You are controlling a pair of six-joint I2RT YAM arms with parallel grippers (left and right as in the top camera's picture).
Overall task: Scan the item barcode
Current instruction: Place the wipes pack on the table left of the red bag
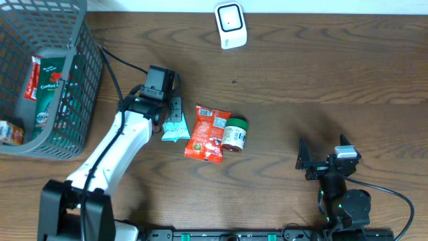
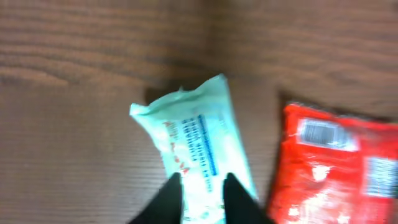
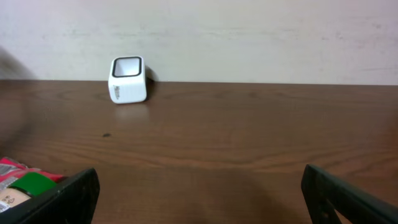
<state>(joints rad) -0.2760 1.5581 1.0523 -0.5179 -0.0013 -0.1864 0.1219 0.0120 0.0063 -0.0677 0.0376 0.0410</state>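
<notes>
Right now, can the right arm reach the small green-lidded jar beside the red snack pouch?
Probably yes: only bare wooden table lies between the open right gripper and the small green-lidded jar, on the red snack pouch's side facing it.

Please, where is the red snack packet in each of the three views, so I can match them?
Overhead: the red snack packet lies mid-table, between the pale green packet and a green-lidded jar.
Left wrist: it fills the lower right, beside the pale green packet.
Right wrist: only a red corner at lower left, next to the jar.
Shared landmark: the dark wooden table.
</notes>
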